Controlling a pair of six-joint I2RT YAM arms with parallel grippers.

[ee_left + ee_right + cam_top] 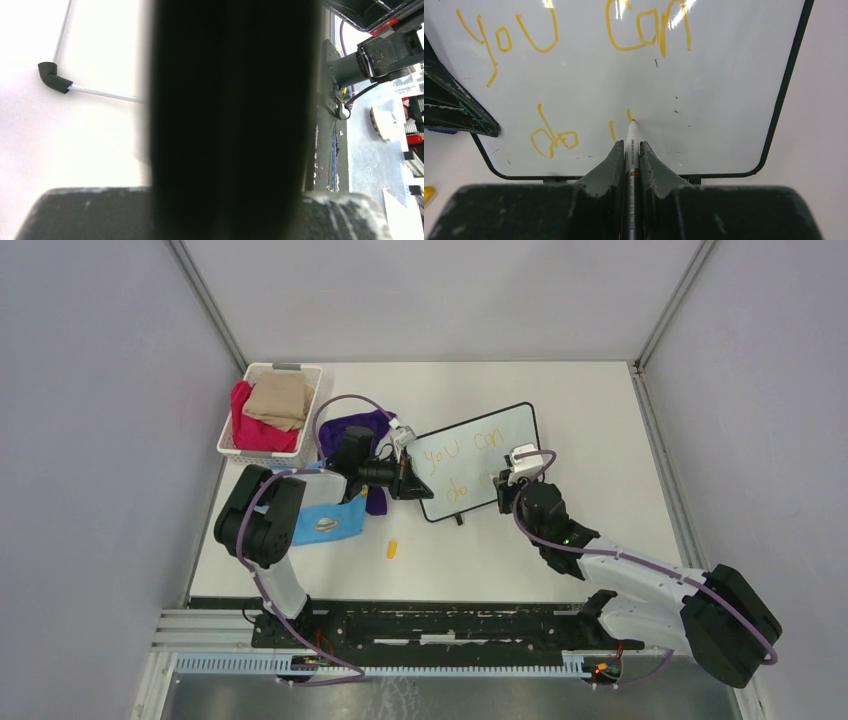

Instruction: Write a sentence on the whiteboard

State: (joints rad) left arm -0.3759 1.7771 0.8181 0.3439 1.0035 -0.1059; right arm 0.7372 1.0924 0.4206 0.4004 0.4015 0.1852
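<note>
The right claw [632, 147], pinched shut on a slim white marker pen [632, 134], has the pen's orange tip touching the white, black-framed rectangular whiteboard [724, 90] straight ahead on the worktop [600, 540]. The pen's long axis runs forward between the fingers. The yellow-orange handwritten sentence [539, 50] reads "you can do" ahead and leftward; bare board lies rightward. The left claw [405, 478] is clamped on the board's left edge.

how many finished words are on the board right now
3: "you" at the upper left, "can" to its right, "do" on the lower line. Right of "do", only two strokes stand at the marker tip; the fingers may hide more.
</note>
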